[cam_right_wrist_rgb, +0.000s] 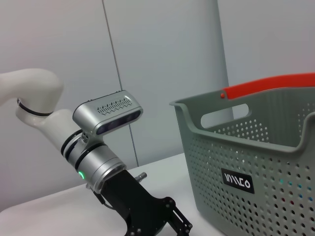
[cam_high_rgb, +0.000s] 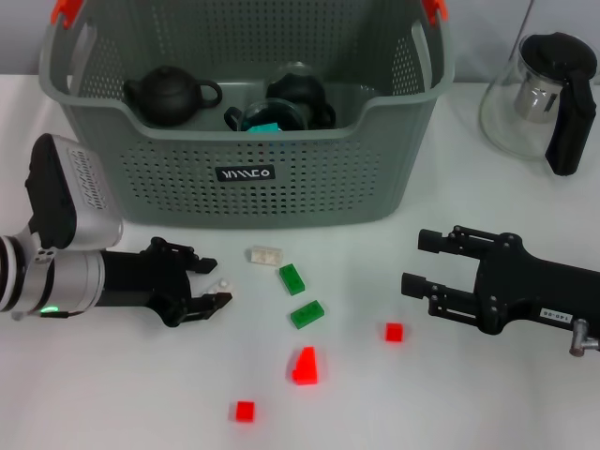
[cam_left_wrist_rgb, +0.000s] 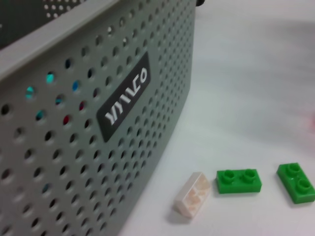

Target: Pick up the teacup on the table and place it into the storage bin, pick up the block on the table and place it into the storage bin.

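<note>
Blocks are being gathered: the left claw (cam_high_rgb: 217, 285), partly open and empty, is held low beside a pale block (cam_high_rgb: 265, 254) before the storage bin (cam_high_rgb: 375, 169). Closing on one is required next. The right claw (cam_high_rgb: 419, 262), open, waits opposite.

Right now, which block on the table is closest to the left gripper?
The whitish block, lying right at its fingertips. It is one of two pale ones, and sits nearer the open left gripper than the two green blocks.

storage bin (cam_high_rgb: 375, 178): top cut off | contents (behind perforations) unclear | glass pot (cam_high_rgb: 544, 98): edge-cropped
</note>
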`<state>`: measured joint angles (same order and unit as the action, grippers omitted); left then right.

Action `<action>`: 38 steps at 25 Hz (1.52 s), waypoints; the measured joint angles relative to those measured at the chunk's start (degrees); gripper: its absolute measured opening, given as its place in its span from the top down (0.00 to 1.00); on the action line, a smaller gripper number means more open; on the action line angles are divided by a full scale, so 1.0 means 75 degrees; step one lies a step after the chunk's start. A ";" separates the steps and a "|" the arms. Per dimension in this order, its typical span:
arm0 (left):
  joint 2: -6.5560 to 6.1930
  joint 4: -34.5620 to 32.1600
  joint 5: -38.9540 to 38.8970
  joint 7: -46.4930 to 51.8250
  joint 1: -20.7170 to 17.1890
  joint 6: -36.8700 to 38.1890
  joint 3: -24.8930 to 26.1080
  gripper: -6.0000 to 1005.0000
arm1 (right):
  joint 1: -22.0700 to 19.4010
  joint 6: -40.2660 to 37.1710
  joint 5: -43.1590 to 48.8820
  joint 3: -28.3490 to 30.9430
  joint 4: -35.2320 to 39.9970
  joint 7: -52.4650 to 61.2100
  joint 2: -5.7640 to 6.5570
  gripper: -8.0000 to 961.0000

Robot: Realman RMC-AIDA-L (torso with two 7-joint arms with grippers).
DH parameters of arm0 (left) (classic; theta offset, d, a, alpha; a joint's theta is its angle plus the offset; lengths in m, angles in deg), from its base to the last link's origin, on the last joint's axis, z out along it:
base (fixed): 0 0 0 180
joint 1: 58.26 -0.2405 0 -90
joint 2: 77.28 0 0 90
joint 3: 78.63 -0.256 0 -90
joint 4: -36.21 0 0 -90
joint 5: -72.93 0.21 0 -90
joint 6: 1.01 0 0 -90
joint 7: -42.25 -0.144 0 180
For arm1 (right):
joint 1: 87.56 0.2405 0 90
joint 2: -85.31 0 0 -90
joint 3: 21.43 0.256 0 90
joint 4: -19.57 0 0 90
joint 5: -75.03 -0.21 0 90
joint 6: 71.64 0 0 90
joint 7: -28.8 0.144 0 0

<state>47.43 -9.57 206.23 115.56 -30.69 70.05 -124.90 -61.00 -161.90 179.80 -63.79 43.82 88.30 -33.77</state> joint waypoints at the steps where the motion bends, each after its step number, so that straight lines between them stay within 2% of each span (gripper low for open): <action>1: 0.0001 0.0000 0.0003 0.0000 -0.0008 -0.0043 0.0015 0.51 | -0.0001 0.0000 0.0000 0.0000 0.0000 0.0004 0.0000 0.29; 20: 0.0001 -0.0001 0.0016 0.0051 0.0010 -0.0081 0.0000 0.56 | -0.0002 0.0000 -0.0012 0.0000 0.0000 0.0020 0.0011 0.29; 26: 0.0001 -0.0023 0.0016 0.0059 0.0022 -0.0083 -0.0005 0.74 | -0.0002 0.0000 -0.0023 -0.0001 0.0000 0.0016 0.0011 0.29; 38: -0.0051 -0.0088 0.0017 0.0406 0.0038 0.0071 0.0039 0.81 | 0.0040 0.0000 -0.0035 -0.0001 0.0000 0.0024 0.0012 0.29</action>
<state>47.04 -10.23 206.36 118.60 -30.40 70.59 -124.61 -60.71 -161.91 179.54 -63.80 43.82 88.47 -33.69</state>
